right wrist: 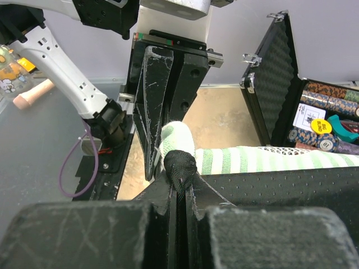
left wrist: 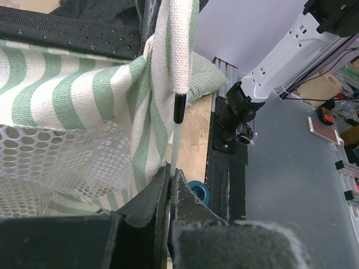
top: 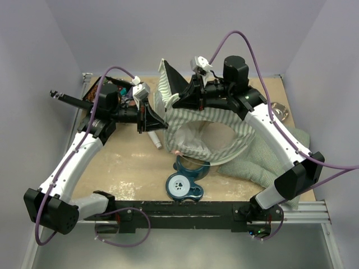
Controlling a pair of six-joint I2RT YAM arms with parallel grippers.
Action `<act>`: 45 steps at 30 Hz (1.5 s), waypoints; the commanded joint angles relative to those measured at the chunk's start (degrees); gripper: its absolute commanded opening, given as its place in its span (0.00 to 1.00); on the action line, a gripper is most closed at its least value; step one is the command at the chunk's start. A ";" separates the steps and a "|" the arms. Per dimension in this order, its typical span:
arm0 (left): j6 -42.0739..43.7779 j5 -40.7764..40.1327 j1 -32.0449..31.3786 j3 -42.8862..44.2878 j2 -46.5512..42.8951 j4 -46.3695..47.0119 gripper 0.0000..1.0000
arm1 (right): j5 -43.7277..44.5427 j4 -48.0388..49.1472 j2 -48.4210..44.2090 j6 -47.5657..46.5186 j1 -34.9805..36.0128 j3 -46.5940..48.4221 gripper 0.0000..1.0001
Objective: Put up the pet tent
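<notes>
The pet tent [top: 210,130] lies half-collapsed in the middle of the table, green-and-white striped with a mesh panel and a black floor panel. My left gripper [top: 159,124] is at its left edge; in the left wrist view this gripper [left wrist: 169,175] is shut on a thin white pole [left wrist: 174,143] that runs up into a striped fabric sleeve [left wrist: 178,45]. My right gripper [top: 179,103] is at the tent's upper left corner; in the right wrist view it [right wrist: 180,178] is shut on a black fabric corner tip [right wrist: 179,162] of the tent. The two grippers are close together.
A teal double bowl stand [top: 185,180] sits in front of the tent. A green checked cushion [top: 272,159] lies at the right, partly under the tent. An open black case with poker chips [right wrist: 314,120] stands at the back left [top: 104,89]. A black rail [top: 185,213] runs along the near edge.
</notes>
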 commanded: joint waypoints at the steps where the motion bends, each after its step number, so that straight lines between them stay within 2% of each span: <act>1: -2.87 -1.61 -0.70 2.12 0.68 0.64 0.00 | -2.44 1.03 -2.38 -0.53 1.20 -0.01 0.00; 14: -3.49 -1.78 -0.79 3.87 1.73 0.91 0.00 | -0.34 -4.41 -2.47 -6.23 2.87 0.52 0.00; 23: -1.29 -1.78 -0.96 5.72 3.13 -1.64 0.00 | 4.49 -18.82 -1.59 -21.43 4.98 2.98 0.00; 29: 3.89 -3.54 -1.31 9.93 5.77 -5.59 0.00 | 8.54 -25.42 -0.71 -29.43 6.73 4.82 0.00; 33: 7.93 -5.56 -1.32 13.54 7.18 -8.23 0.00 | 8.11 -24.99 -0.89 -29.10 6.83 5.62 0.00; 36: 8.47 -4.95 -1.32 10.83 5.96 -8.15 0.00 | 7.66 -22.97 -0.89 -26.72 6.83 7.02 0.00; 45: 10.58 -4.15 -0.61 -0.68 -0.02 -3.76 0.27 | 6.08 -21.12 -0.01 -23.73 4.63 8.69 0.00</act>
